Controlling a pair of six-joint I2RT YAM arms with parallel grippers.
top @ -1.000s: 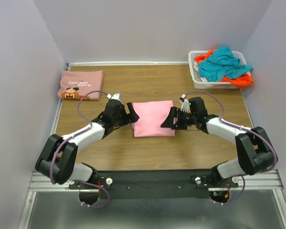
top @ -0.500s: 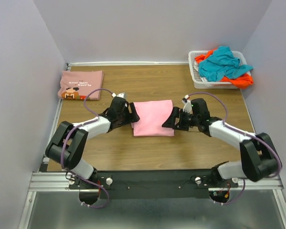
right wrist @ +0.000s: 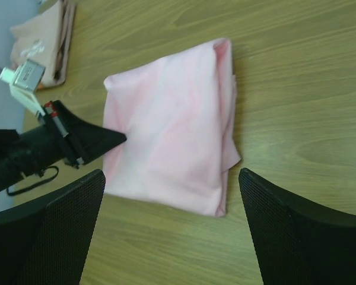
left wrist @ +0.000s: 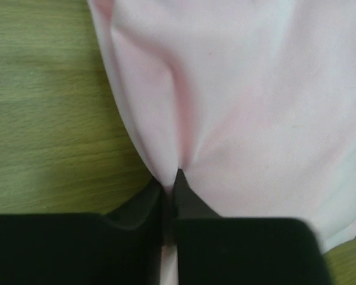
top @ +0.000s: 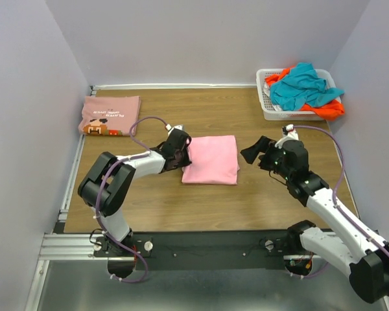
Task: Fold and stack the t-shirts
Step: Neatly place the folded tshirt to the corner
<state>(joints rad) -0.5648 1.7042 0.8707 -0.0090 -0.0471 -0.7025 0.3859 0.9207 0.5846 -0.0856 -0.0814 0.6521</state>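
A plain light-pink t-shirt [top: 211,159] lies folded in a rectangle at the table's middle. My left gripper [top: 185,155] is at its left edge, shut on a pinch of the pink cloth [left wrist: 166,172]. My right gripper [top: 255,150] stands open a short way right of the shirt, touching nothing. In the right wrist view the shirt [right wrist: 172,136] lies ahead of its wide-open fingers [right wrist: 59,225], and the left gripper [right wrist: 89,141] shows at the shirt's far side. A dusty-pink t-shirt with a pixel print [top: 110,115] lies folded at the far left.
A white basket [top: 266,103] at the far right corner holds a teal t-shirt [top: 303,87] and an orange one [top: 330,110], both crumpled. Grey walls enclose the table on the left, far and right sides.
My left gripper has slid right to the pink shirt's left edge and shut on it. My right gripper has drawn back to the right, off the shirt, still open.
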